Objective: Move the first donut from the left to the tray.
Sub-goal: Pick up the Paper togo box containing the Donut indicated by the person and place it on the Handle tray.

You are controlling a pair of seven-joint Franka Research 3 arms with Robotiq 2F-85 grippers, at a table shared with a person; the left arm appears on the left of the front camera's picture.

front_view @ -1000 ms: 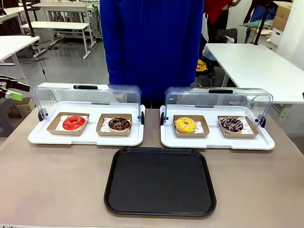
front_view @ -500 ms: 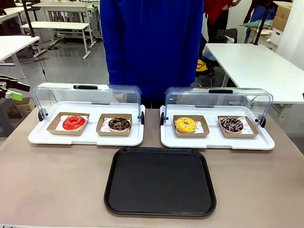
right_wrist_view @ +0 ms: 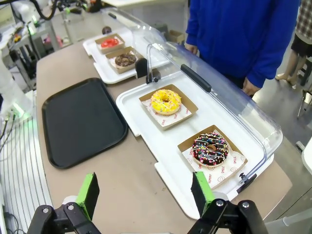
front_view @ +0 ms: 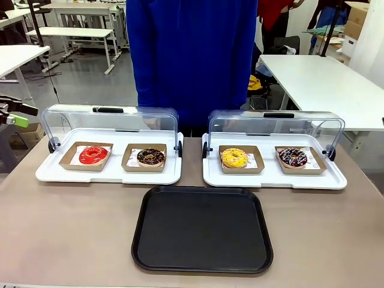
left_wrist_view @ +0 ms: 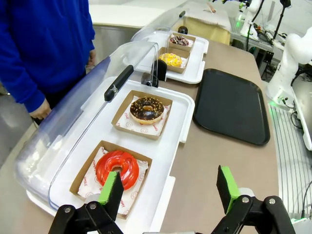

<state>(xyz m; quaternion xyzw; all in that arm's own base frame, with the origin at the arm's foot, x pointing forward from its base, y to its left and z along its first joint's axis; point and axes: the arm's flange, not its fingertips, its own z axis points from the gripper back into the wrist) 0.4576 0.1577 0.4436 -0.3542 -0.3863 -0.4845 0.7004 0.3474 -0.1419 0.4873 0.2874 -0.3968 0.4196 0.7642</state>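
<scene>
Lower left of the left wrist view: red donut (left_wrist_view: 117,168) in its cardboard dish (left_wrist_view: 84,174), just past the left gripper (left_wrist_view: 169,183). Jaws are spread wide, holding nothing. Left arm is nearer (right gripper (right_wrist_view: 145,190), also spread, faces the sprinkled donut (right_wrist_view: 210,147)). Clear lid (left_wrist_view: 73,117) is up behind the dish, so the near rim looks open. Black tray (front_view: 202,228) is bare, bottom centre of the front view.

The left pincer (left_wrist_view: 169,189) and right pincer (right_wrist_view: 145,191) are black, with jointed linkages, silver pivot screws and flat bright-green pads (left_wrist_view: 111,187).
</scene>
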